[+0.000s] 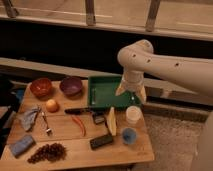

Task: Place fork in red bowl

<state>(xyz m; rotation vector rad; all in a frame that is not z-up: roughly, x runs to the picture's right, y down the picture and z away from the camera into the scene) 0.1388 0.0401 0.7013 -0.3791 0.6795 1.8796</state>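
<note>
The fork (pixel 46 123) is a slim silver piece lying on the wooden table (pixel 65 135) at the left, tines toward the front edge. Behind it, at the table's back left corner, sits the red bowl (pixel 41 87), with nothing visible inside. My gripper (pixel 131 92) hangs from the cream arm over the right side of a green tray (pixel 102 92), far to the right of both fork and bowl. Its two pale fingers (pixel 121 88) stand apart, open, with nothing between them.
A purple bowl (pixel 71 86) stands right of the red one. An orange (pixel 52 105), grey cloth (pixel 29 117), black-handled knife (pixel 80 110) and red chili (pixel 79 125) lie near the fork. Grapes (pixel 47 152), blue sponge (pixel 22 145), white cup (pixel 132 115) and blue cup (pixel 129 135) fill the front and right.
</note>
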